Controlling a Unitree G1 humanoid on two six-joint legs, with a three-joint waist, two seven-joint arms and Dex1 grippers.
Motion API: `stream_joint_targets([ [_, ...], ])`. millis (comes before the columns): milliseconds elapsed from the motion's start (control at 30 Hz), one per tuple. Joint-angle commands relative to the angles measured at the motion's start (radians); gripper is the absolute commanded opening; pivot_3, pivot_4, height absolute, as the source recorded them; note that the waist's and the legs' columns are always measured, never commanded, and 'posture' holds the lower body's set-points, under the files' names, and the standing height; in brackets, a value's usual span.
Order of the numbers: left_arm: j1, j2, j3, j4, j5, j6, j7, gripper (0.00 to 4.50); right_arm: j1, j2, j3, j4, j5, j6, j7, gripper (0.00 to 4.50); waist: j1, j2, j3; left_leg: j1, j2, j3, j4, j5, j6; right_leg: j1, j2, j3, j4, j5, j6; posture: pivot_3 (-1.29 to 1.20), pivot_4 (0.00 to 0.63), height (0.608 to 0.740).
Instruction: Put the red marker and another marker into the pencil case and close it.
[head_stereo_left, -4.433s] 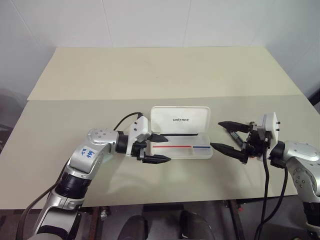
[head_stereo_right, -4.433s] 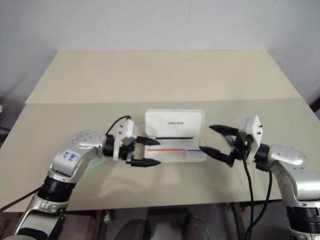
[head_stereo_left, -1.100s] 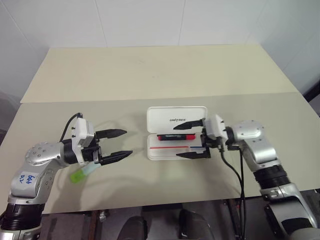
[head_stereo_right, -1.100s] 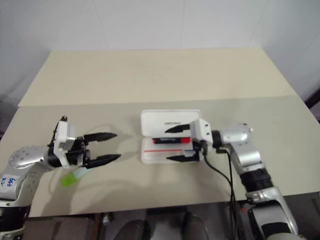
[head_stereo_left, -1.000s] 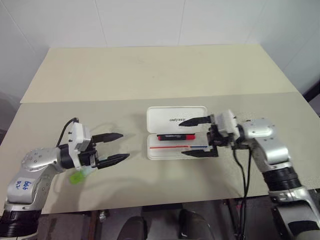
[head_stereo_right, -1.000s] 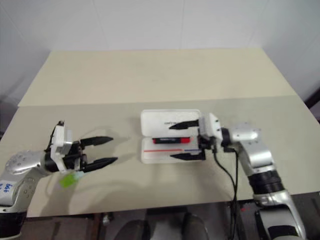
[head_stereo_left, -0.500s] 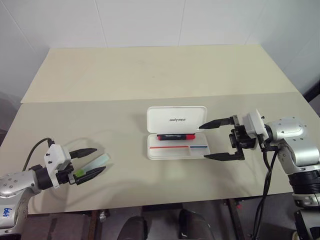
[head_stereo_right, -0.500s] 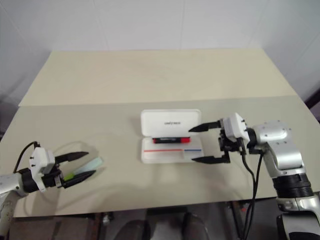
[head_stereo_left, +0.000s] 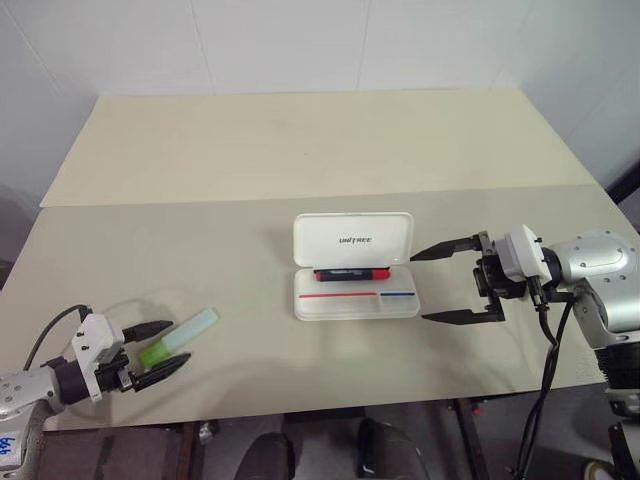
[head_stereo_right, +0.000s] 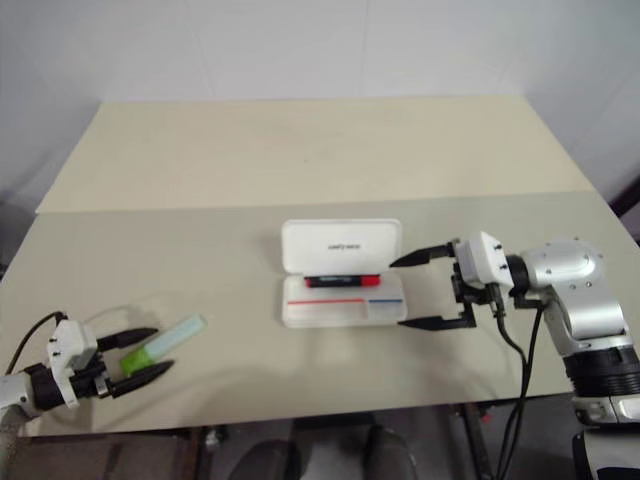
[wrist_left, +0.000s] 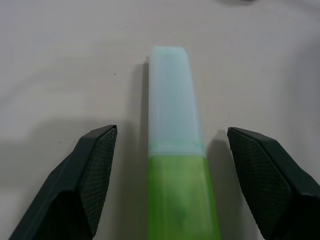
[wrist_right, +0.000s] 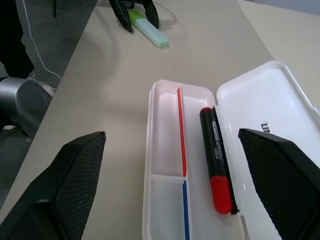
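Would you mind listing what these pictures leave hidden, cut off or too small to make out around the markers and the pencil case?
- Green marker: in the left wrist view its green end is cut off by the picture's edge.
- Red marker: its barrel print is too small in the head views, and sideways in the right wrist view.
- Pencil case: the lid lettering is cut off by the edge in the right wrist view.
- Left gripper: whether its fingers touch the table cannot be told.

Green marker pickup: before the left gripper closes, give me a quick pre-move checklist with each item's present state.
1. Left gripper open: ok.
2. Green marker lies between its fingers, on the table: ok.
3. Fingers touching the marker: not ok, gaps on both sides.
4. Pencil case lid open: ok.
5. Red marker already in the case: ok.
6. Right gripper open, beside the case, not over it: ok.
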Motion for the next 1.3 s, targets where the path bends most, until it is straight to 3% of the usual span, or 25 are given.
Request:
stream_joint_targets([
  [33,-0.008,0.017,-0.011,0.037,0.031,-0.041,-0.02,3.76,-0.012,0.001,-0.015,-0.029,0.015,-0.009,0.053,4.48,-0.001,0.0,0.0,0.0,0.0,0.0,0.0,0.0,0.0,0.0,0.0,0.0,0.0,0.0,0.0,0.0,0.15,0.74],
  [167,-0.055,0.012,-0.021,0.062,0.034,-0.047,-0.012,2.86,-0.014,0.006,-0.016,-0.04,0.016,-0.005,0.042,4.5,0.0,0.0,0.0,0.0,0.0,0.0,0.0,0.0,0.0,0.0,0.0,0.0,0.0,0.0,0.0,0.0,0.15,0.74],
  [333,-0.072,0.004,-0.035,0.059,0.04,-0.042,-0.014,1.14,-0.004,0.01,-0.02,-0.056,0.016,-0.003,0.03,4.5,-0.001,0.0,0.0,0.0,0.0,0.0,0.0,0.0,0.0,0.0,0.0,0.0,0.0,0.0,0.0,0.0,0.15,0.74],
  [900,-0.238,0.009,-0.086,-0.225,-0.058,0.139,0.018,1.15,0.034,0.011,-0.042,-0.052,-0.014,-0.014,-0.01,4.5,0.02,0.0,0.0,0.0,0.0,0.0,0.002,0.0,0.0,0.0,0.0,0.0,0.001,0.0,0.0,0.0,0.15,0.74],
  [1133,-0.385,-0.009,-0.254,-0.29,-0.021,0.222,0.011,1.15,0.062,0.002,-0.064,-0.036,-0.031,-0.026,-0.028,4.5,0.023,0.0,0.0,-0.001,0.0,0.001,0.004,0.0,0.0,0.001,0.0,0.0,0.001,0.0,0.0,0.0,0.15,0.74],
  [1300,-0.5,-0.075,-0.378,-0.247,0.02,0.227,0.011,1.15,0.101,-0.006,-0.092,-0.062,-0.034,-0.022,-0.051,4.5,0.024,0.0,0.0,-0.001,0.0,0.001,0.006,0.0,0.0,0.001,0.0,0.0,0.001,0.0,0.0,0.0,0.15,0.74],
])
